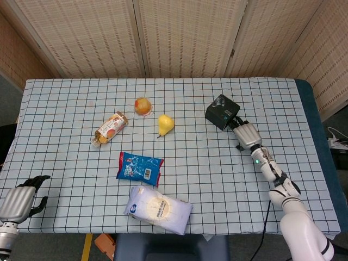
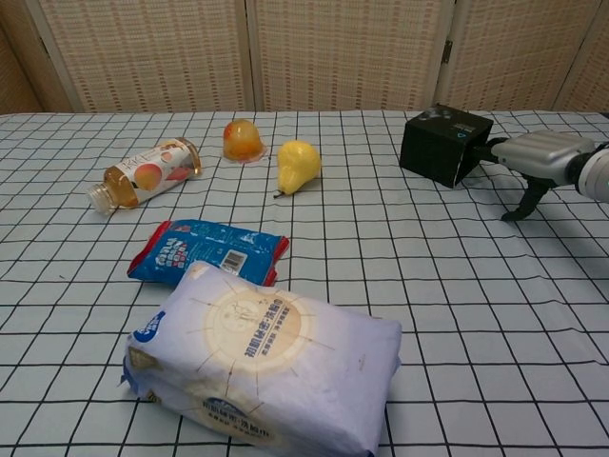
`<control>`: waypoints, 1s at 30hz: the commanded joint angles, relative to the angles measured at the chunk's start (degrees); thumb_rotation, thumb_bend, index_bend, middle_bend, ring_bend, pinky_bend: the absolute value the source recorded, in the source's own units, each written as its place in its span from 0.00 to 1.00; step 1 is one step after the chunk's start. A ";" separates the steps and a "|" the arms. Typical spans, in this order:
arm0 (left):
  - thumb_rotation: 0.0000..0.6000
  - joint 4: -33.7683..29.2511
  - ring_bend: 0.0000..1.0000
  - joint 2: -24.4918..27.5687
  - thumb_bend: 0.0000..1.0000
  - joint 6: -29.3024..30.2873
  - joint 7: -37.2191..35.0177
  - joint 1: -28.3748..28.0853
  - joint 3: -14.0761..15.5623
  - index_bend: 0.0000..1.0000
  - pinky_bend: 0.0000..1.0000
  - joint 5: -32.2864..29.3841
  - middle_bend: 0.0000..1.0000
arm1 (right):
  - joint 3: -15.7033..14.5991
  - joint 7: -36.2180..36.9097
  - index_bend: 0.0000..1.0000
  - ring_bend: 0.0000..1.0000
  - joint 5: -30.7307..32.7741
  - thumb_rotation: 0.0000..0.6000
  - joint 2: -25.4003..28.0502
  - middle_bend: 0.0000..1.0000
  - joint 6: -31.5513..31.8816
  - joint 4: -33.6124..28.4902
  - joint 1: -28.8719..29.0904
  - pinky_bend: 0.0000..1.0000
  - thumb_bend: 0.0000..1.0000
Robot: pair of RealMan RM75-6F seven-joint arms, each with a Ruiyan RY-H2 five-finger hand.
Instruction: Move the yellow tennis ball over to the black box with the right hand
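Observation:
The black box (image 1: 222, 112) (image 2: 445, 144) stands at the table's right back. My right hand (image 1: 245, 134) (image 2: 534, 155) lies just right of it, fingers stretched out into the box's open right side and the thumb pointing down to the cloth. Nothing shows in its grasp. The yellow tennis ball is not visible in either view; the inside of the box is hidden. My left hand (image 1: 22, 199) hangs off the table's front left corner, holding nothing, fingers loosely apart.
A yellow pear (image 1: 165, 124), an orange jelly cup (image 1: 142, 105) and a lying drink bottle (image 1: 110, 129) sit mid-table. A blue snack packet (image 1: 139, 166) and a white tissue pack (image 1: 158, 208) lie nearer the front edge.

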 commanded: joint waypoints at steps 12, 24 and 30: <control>1.00 -0.25 0.24 0.16 0.44 0.27 -0.25 0.09 0.09 0.22 0.44 0.37 0.23 | -0.79 0.75 0.00 0.00 -0.80 1.00 0.50 0.09 2.41 -0.76 -0.71 0.24 0.10; 1.00 -0.54 0.24 0.47 0.44 0.84 -1.23 0.13 0.11 0.22 0.44 1.33 0.23 | 5.13 -19.85 0.28 0.02 6.02 1.00 13.02 0.13 20.15 -27.69 -12.10 0.29 0.11; 1.00 -1.03 0.24 0.81 0.44 1.74 -1.61 0.35 0.28 0.22 0.44 2.48 0.23 | 6.11 -40.79 0.27 0.04 15.58 1.00 31.38 0.18 27.45 -68.82 -23.00 0.29 0.11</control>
